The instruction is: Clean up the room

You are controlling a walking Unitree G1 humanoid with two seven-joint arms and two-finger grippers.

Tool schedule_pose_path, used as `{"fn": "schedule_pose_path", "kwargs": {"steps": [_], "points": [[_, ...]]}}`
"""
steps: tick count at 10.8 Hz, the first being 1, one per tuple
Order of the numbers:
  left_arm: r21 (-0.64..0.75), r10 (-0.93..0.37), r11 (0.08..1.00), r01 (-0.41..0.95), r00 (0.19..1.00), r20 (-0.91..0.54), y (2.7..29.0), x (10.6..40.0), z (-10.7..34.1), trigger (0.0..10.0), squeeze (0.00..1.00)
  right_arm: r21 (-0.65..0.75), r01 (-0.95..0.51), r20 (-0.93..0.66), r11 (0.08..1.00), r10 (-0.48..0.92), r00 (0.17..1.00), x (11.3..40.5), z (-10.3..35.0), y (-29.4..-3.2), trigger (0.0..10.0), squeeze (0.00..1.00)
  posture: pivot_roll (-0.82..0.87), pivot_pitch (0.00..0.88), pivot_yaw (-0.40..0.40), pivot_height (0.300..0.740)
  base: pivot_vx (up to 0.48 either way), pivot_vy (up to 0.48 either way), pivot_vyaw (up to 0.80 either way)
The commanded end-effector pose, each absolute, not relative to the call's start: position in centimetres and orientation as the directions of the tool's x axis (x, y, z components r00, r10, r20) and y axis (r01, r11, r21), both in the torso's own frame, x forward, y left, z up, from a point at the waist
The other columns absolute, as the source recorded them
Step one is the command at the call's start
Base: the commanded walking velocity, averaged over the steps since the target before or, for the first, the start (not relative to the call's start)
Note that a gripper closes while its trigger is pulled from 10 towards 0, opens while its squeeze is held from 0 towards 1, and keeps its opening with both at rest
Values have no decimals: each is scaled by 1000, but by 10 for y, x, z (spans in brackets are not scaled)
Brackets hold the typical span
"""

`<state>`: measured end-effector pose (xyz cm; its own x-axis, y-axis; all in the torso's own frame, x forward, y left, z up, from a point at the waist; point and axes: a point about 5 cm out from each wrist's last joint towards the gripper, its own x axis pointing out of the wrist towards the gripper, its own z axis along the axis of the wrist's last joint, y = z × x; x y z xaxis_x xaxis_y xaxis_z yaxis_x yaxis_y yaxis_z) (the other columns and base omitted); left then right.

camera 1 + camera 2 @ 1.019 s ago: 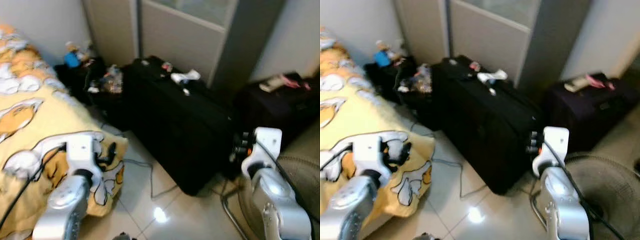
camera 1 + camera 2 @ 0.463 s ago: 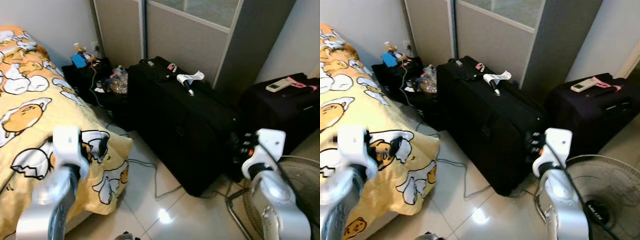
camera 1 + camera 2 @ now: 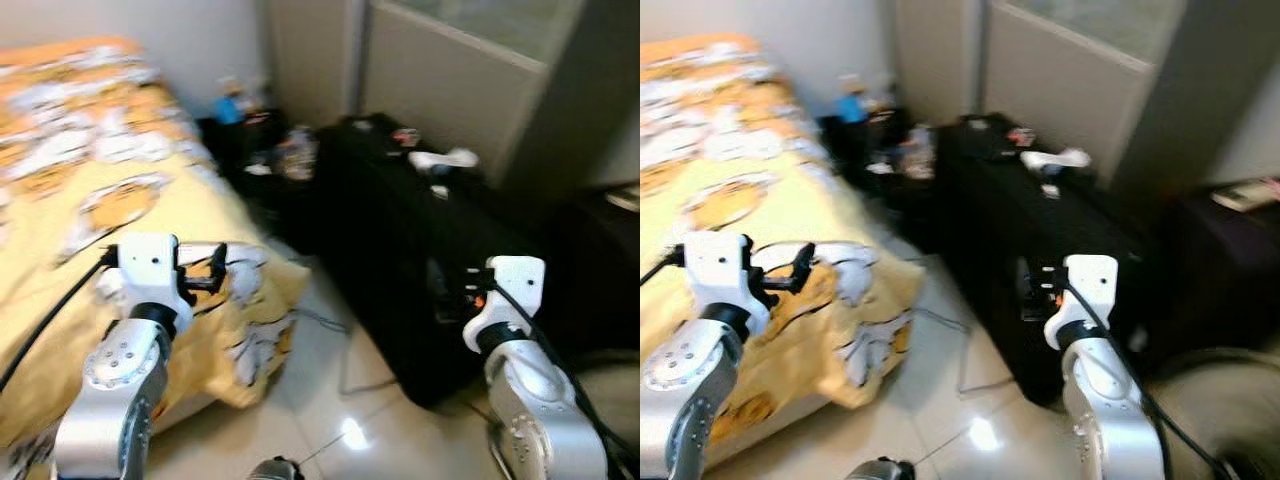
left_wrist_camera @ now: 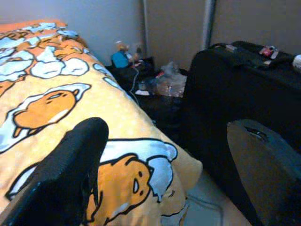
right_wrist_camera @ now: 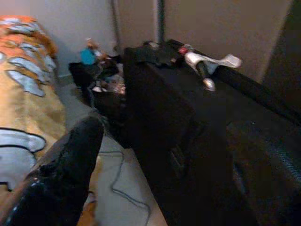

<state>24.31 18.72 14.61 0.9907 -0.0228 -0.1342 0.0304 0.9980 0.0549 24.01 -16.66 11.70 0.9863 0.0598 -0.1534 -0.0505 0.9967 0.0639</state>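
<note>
The left wrist view gives the yellow bedspread (image 4: 56, 103) sharply, with the left pincer (image 4: 164, 174) spread and empty above its corner; the blurred head views add the glossy floor (image 3: 330, 400). The right pincer (image 5: 160, 165), also spread, faces the black suitcase (image 5: 197, 122) bearing a white item (image 5: 211, 61), floor open between bed edge and suitcase.

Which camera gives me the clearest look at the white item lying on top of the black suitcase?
Right wrist view: the white item lies sharp and close on the black suitcase. Both eye views show it small and blurred.

Both head views are pretty blurry. The clutter (image 3: 262, 135) piled in the corner by the bed (image 3: 90, 200) is too smeared to identify, and the second suitcase (image 3: 1240, 240) runs off the frame edge.
</note>
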Motion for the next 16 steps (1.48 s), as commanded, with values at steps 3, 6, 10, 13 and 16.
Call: {"fn": "schedule_pose_path", "kwargs": {"steps": [3,6,10,13,16], "points": [[67,-32,997,39,995,-94,184,246,151,10000,1000,99,-98,-117,990,109,987,244,121,-160,10000,1000,75,0,37,740,89,0,800],[71,-34,997,41,995,-91,185,245,152,10000,1000,-36,-94,-135,995,89,987,251,117,-161,10000,0,86,0,30,740,310,0,0],[77,-23,997,30,996,-91,185,243,151,10000,1000,-55,-299,-138,953,289,947,245,115,-140,10000,0,109,0,9,740,337,0,400],[79,-20,996,28,995,-99,184,240,149,10000,1000,-18,-306,-134,952,301,944,244,115,-138,10000,0,110,0,10,740,333,0,800],[83,-28,996,37,994,-104,184,239,149,10000,1000,121,-227,-123,966,241,963,244,113,-143,10000,0,106,0,22,740,314,0,267]]}}
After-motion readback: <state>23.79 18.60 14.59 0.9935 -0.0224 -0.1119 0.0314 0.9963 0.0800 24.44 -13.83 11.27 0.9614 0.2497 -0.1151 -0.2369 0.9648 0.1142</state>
